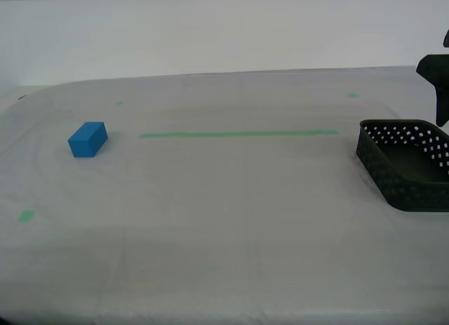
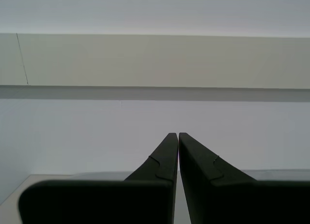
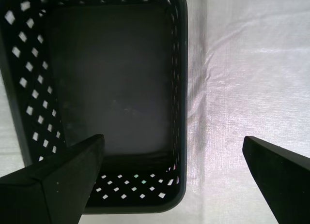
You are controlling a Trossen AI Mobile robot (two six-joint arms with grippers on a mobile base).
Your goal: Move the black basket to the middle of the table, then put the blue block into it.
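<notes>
Bare table (image 1: 224,220) lies open between the blue block (image 1: 88,139) and the black basket (image 1: 407,163), whose inside seems empty.

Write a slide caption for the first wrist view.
My first gripper, jaws open, poised above the empty black basket on the table.

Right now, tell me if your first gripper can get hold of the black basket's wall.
Probably yes. My first gripper is open above the black basket, with one finger over the inside and the other over bare cloth, so the side wall lies between them. Nothing blocks the descent.
</notes>
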